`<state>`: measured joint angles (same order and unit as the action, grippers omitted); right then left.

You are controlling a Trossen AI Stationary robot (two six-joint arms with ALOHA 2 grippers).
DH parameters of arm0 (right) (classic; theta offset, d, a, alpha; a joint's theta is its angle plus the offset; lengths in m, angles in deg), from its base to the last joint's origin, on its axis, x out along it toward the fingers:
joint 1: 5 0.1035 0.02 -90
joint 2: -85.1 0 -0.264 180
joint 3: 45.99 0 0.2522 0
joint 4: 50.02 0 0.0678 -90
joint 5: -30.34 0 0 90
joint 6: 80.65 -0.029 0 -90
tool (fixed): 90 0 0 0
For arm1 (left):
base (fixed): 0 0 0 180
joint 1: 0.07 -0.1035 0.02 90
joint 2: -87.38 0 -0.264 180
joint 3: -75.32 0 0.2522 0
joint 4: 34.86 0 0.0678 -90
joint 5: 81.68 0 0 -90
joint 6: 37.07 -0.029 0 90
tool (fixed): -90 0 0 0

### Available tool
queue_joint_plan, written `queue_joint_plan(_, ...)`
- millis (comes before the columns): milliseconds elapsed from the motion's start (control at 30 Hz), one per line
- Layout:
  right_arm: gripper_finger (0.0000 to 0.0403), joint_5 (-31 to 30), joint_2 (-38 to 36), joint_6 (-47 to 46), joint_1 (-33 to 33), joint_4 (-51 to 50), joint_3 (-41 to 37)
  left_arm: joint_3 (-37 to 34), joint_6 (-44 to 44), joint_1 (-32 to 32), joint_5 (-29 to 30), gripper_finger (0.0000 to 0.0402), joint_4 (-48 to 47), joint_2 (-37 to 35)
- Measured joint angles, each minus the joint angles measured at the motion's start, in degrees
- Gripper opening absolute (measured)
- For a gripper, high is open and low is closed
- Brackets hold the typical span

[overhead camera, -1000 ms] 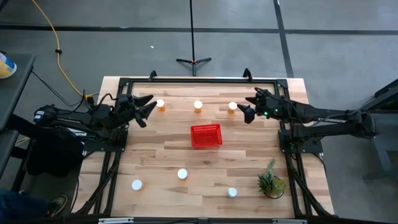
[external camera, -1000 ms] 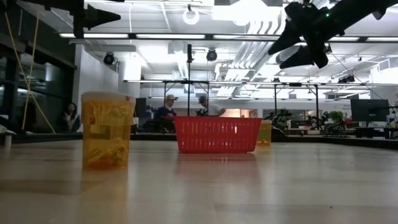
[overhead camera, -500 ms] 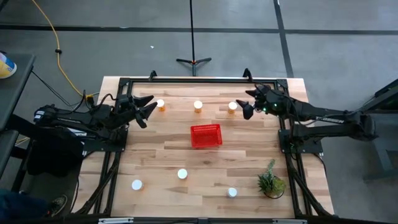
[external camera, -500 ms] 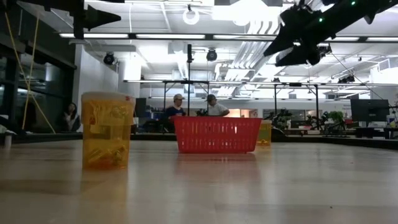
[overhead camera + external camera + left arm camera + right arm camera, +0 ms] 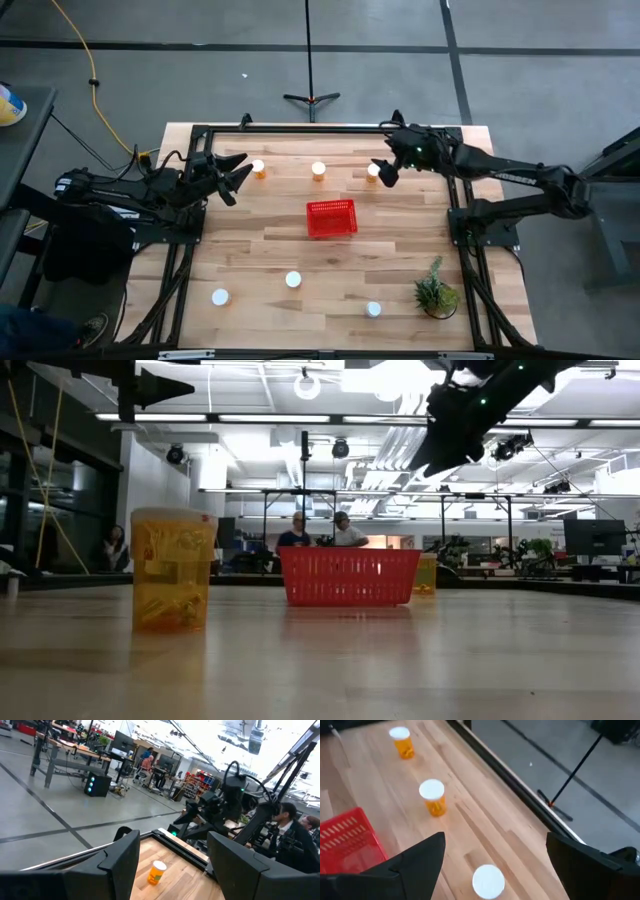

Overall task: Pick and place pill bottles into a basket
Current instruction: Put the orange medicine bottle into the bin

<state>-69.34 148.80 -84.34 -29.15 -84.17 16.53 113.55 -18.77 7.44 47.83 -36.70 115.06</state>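
Observation:
Three pill bottles with orange bodies and white caps stand in a row near the far edge (image 5: pixel 258 168), (image 5: pixel 318 170), (image 5: pixel 373 171). Three more stand near the front edge (image 5: pixel 293 280), (image 5: pixel 220 297), (image 5: pixel 373 309). The red basket (image 5: pixel 331 218) rests on the table's middle. My right gripper (image 5: pixel 385 172) hovers open above the far right bottle (image 5: pixel 488 881), which stands below the gap between its fingers and apart from them. My left gripper (image 5: pixel 240 172) is held open in the air beside the far left bottle (image 5: pixel 157 871), nothing between its fingers.
A small green potted plant (image 5: pixel 436 292) stands at the near right corner. A black frame (image 5: pixel 300 129) runs along the table's far and side edges. Bare wood lies between the basket and the near row. People sit in the room behind the table (image 5: pixel 318 530).
My right gripper has moved toward the table's left and far edge, coming over the far right bottle, and has rolled about its own axis so that its fingers slant more steeply down. No bottle and no basket has moved.

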Motion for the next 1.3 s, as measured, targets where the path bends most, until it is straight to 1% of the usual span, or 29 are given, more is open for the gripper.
queue_joint_plan(200,0.0337,5.61,3.94,0.62,-2.56,-1.98,2.58,0.00,0.00,0.00,-0.02,0.0264,-0.02,0.00)
queue_joint_plan(333,0.0343,6.33,7.59,0.76,-3.48,-1.89,3.68,0.00,0.00,0.00,-0.02,0.0264,-0.02,0.00)
queue_joint_plan(467,0.0351,5.84,11.44,-2.30,-4.06,-2.14,5.66,0.00,0.00,0.00,-0.02,0.0264,-0.03,0.00)
queue_joint_plan(667,0.0353,6.98,16.63,-2.98,-3.93,-4.15,11.31,0.00,0.00,0.00,-0.04,0.0264,-0.02,0.00)
queue_joint_plan(833,0.0353,5.86,20.45,-9.13,-4.42,-10.58,18.49,0.00,0.00,0.00,-0.04,0.0264,-0.03,0.00)
queue_joint_plan(933,0.0353,2.37,22.55,-15.35,-5.03,-16.31,22.86,0.00,0.00,0.00,-0.04,0.0264,-0.04,-0.02)
queue_joint_plan(1000,0.0353,1.16,24.21,-17.85,-5.61,-21.00,25.65,0.00,0.00,0.00,-0.04,0.0264,-0.04,-0.02)
queue_joint_plan(1133,0.0353,2.03,27.64,-21.66,-6.38,-27.78,30.02,0.00,0.01,0.00,-0.04,0.0264,-0.07,-0.02)
queue_joint_plan(1300,0.0353,4.50,31.99,-21.83,-6.37,-30.60,31.66,0.00,0.02,0.00,-0.04,0.0264,-0.06,-0.02)
